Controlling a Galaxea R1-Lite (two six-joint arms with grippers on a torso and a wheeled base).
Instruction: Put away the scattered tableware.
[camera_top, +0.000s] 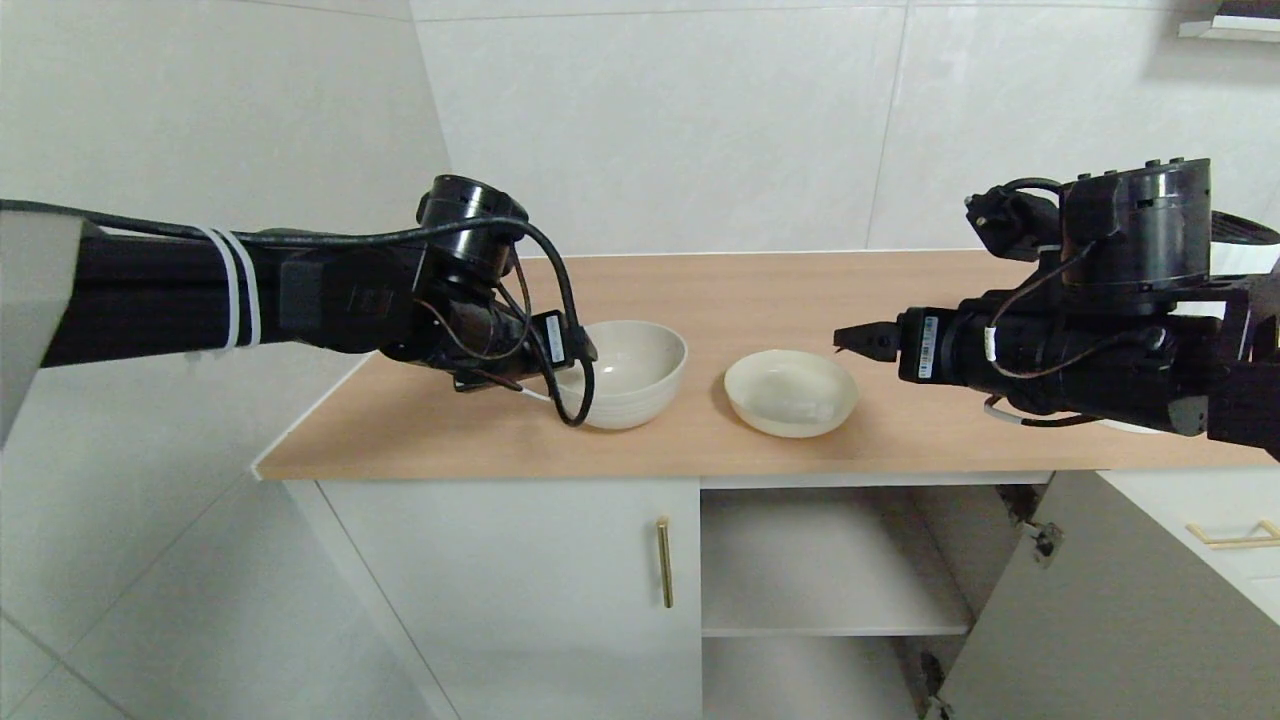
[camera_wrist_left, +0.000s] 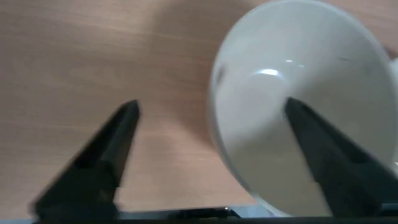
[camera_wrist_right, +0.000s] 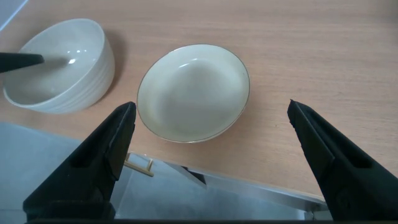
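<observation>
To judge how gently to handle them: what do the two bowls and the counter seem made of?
Deeper ribbed bowl: likely glazed ceramic, cream, glossy, with a bright highlight inside. Shallow bowl: probably glazed ceramic too, smooth sheen, thin darker rim line; melamine cannot be excluded. Counter: wood or wood-look laminate, matte, fine grain.

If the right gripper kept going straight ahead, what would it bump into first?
Probably the shallow bowl, lying straight ahead of the open right gripper, though it might pass above the rim; height is unclear.
</observation>
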